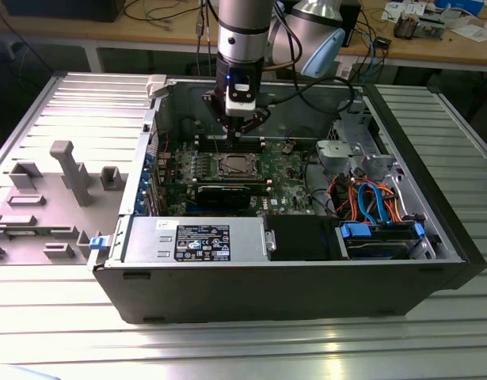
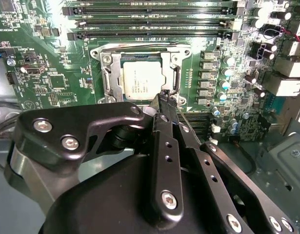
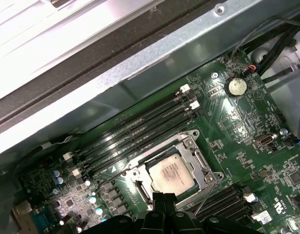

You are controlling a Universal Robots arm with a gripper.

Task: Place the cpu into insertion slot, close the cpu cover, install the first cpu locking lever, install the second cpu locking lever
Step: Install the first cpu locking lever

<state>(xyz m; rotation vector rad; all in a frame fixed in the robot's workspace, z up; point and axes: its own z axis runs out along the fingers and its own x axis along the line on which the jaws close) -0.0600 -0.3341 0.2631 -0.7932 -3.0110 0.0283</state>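
silver cpu in insertion slot, print too small; claw narrow, seemingly empty, near it.

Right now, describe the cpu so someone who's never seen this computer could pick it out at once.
Inside the open computer case, find the green motherboard. Beside its long black memory slots sits the square silver cpu cover, and the cpu is the small flat square showing through its opening. Its dull silver-grey top sets it apart from its dark neighbours.
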